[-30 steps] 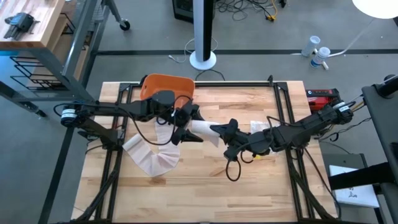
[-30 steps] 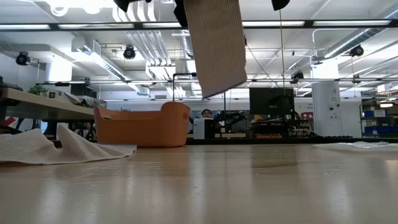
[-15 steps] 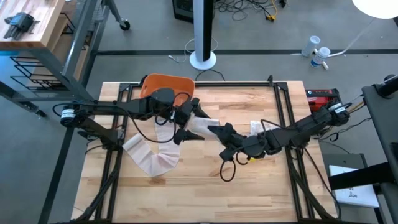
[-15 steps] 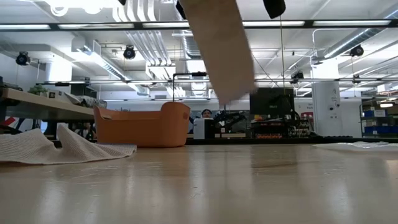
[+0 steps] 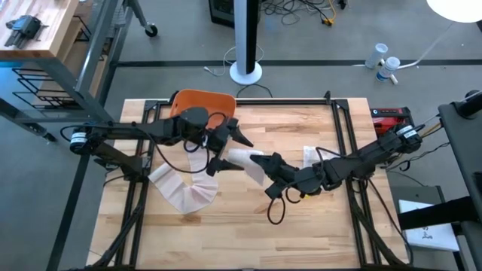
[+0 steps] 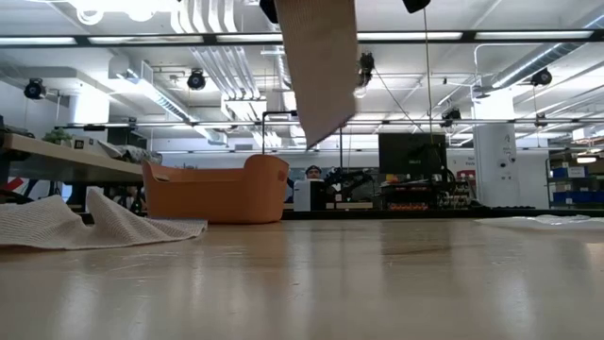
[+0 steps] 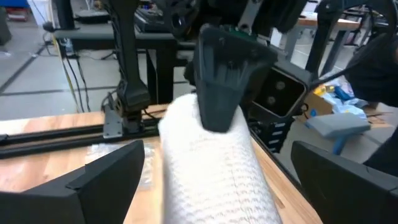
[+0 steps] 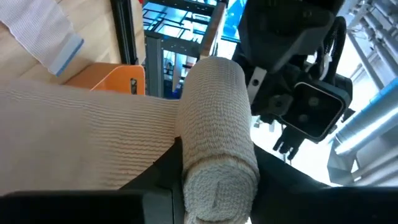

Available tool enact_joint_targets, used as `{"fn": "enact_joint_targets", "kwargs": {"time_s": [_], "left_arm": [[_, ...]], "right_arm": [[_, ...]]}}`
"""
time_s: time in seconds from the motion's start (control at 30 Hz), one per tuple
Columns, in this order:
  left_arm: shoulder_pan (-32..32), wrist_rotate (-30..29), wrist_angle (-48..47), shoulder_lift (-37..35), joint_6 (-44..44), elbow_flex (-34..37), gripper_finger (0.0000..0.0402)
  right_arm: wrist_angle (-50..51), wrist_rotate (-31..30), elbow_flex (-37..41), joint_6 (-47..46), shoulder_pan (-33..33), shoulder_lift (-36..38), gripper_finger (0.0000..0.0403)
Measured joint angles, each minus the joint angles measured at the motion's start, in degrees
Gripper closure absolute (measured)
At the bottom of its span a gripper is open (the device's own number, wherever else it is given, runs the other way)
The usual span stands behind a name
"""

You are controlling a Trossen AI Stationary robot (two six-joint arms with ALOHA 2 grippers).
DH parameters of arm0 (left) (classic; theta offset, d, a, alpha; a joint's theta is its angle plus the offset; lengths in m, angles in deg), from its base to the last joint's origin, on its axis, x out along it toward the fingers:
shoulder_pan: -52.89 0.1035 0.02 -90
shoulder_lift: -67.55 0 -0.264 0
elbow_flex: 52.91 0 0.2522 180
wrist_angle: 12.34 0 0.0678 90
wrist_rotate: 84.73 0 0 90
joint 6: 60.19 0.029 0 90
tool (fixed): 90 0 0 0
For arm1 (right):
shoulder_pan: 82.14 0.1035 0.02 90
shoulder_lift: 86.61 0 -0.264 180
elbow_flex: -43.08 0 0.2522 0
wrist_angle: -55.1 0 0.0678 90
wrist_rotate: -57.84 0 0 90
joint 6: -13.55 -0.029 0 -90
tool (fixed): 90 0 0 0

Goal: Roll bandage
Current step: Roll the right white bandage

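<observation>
Rolling an elastic bandage [image 5: 245,159] in mid-air above the wooden table [image 5: 248,218].
Beside the orange bin [image 5: 202,103], the right gripper [image 5: 269,165] pinches the bandage roll; the left gripper [image 5: 228,149], just beside it, stands spread.

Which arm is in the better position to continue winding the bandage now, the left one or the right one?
Probably the right. The right gripper is shut on the bandage roll, held above the table. The left gripper is open around the roll's free end, so it must close before it can turn it.

White bandage roll [image 7: 214,168] centre, between left end effector fingers [image 7: 99,186], spread wide. Right end effector [image 7: 225,74] clamps roll's far end. Wooden bench [image 7: 43,162] below.
</observation>
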Motion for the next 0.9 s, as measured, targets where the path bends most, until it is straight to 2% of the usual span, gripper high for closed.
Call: {"fn": "enact_joint_targets", "kwargs": {"time_s": [0.23,0.57,0.73,0.9], "left_arm": [[-0.1,0.0,-3.2,0.0,-0.1,0.1,0.0036],[-0.1,0.0,-3.2,1.6,0.4,0.1,0.0093],[-0.1,0.0,-3.5,1.7,0.4,0.1,0.0144],[-0.1,0.0,-4.7,1.7,0.4,0.1,0.0223]], "right_arm": [[0.0,-0.3,0.0,0.9,0.0,0.0,0.0287],[-0.7,-1.5,0.0,4.3,0.0,-0.2,0.0284],[-0.6,-1.5,0.0,6.8,0.0,-0.2,0.0286],[-0.5,-1.3,0.0,7.2,0.0,-0.2,0.0273]]}}
